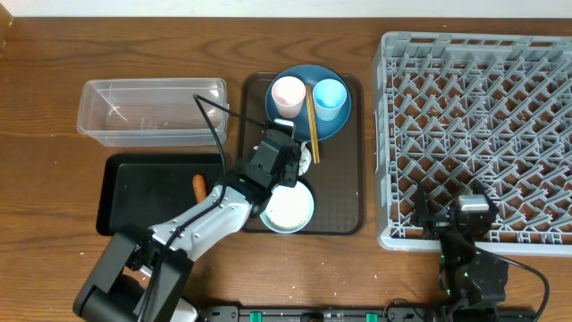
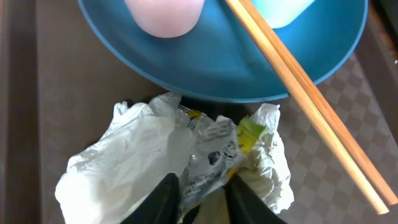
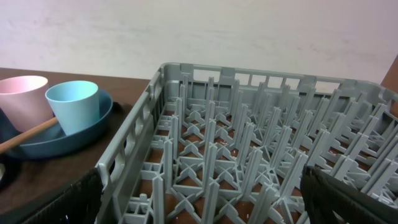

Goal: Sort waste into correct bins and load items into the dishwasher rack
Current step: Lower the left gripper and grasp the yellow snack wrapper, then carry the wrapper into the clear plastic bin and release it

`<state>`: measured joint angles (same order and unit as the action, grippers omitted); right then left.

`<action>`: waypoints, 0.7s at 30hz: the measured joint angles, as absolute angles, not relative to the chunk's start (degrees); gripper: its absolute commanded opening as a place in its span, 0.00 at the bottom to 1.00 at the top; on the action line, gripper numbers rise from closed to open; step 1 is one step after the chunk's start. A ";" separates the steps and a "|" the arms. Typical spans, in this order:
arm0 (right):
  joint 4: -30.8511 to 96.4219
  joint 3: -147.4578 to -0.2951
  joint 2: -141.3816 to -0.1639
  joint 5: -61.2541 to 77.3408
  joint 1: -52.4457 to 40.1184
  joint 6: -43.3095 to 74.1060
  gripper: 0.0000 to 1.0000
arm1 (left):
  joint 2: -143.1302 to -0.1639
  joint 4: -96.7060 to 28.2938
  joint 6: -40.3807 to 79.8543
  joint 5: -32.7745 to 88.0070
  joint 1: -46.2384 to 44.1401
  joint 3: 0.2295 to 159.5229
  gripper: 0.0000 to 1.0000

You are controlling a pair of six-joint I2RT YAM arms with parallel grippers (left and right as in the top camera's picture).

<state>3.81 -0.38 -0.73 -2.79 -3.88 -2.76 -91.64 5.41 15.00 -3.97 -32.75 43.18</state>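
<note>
Closest to my left wrist camera, the left hand (image 2: 202, 193) has its two dark fingers (image 2: 165, 196) closing on a fold of the crumpled white-and-yellow wrapper (image 2: 155, 158). The wrapper lies on the brown tray (image 2: 37, 93), just beside the rim of the dark-blue plate (image 2: 217, 56). On that plate I can see the pink cup (image 2: 165, 15) and the light-blue cup (image 1: 329, 97) standing side by side, with the chopsticks (image 2: 305, 93) slanting between them and out over the rim. From overhead, the white-inside bowl (image 1: 287, 207) sits on the same tray, near the arm. The carrot piece (image 1: 199, 186) lies in the black tray (image 1: 134, 210), which is just in front of the clear tub (image 1: 152, 112) on the counter (image 1: 54, 54). My right hand (image 3: 200, 180) hangs at the near edge of the grey rack (image 3: 261, 155), fingers wide apart and holding nothing.
</note>
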 measured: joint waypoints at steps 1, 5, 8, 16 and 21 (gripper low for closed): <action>3.81 -0.38 -0.73 -2.79 -3.88 -2.76 0.99 | -91.64 5.41 15.16 -4.03 -32.75 43.18 0.15; 3.81 -0.38 -0.73 -2.79 -3.88 -2.76 0.99 | -91.64 5.39 14.96 -4.38 -32.75 43.18 0.06; 3.81 -0.38 -0.73 -2.79 -3.88 -2.76 0.99 | -91.61 5.39 14.94 -4.49 -32.75 43.18 0.06; 3.81 -0.38 -0.73 -2.79 -3.88 -2.76 0.99 | -85.21 4.19 14.94 -4.49 -32.75 43.18 0.06; 3.81 -0.38 -0.73 -2.79 -3.88 -2.76 0.99 | -75.79 3.73 14.94 -4.49 -32.75 43.18 0.06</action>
<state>3.81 -0.38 -0.73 -2.79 -3.88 -2.76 -75.79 3.73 14.94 -4.49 -32.75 43.18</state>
